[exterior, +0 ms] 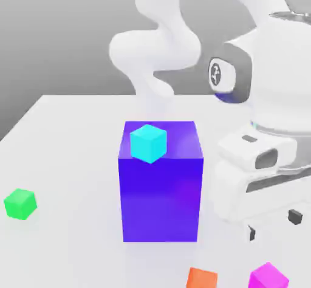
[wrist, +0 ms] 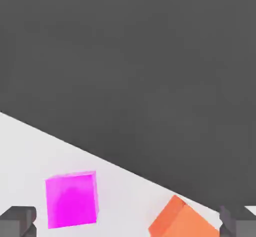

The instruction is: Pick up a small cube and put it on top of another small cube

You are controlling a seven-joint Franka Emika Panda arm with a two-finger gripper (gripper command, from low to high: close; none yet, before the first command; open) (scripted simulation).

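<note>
- Magenta-pink and glossy, the small plain cube [exterior: 268,276] is seen resting on the white table [exterior: 67,135] at the lower edge of the exterior view, toward that view's right.
- Just beside it, on the exterior view's left, the small plain orange cube [exterior: 201,278] is found on the table; the two are apart, not touching.
- In the hand view the magenta cube [wrist: 71,199] and the orange cube [wrist: 183,222] are both seen on the pale surface, with a gap between them.
- The tool [exterior: 273,225] of the white arm is held above the magenta cube; its two dark fingertips [exterior: 295,217] are spread apart and nothing is gripped (both tips appear at the corners of the hand view, one at [wrist: 18,221]).
- A big purple-blue block [exterior: 161,183] stands mid-table, with a small cyan cube [exterior: 148,143] set on its top.
- A small green cube [exterior: 20,204] lies well apart, at the exterior view's left.
</note>
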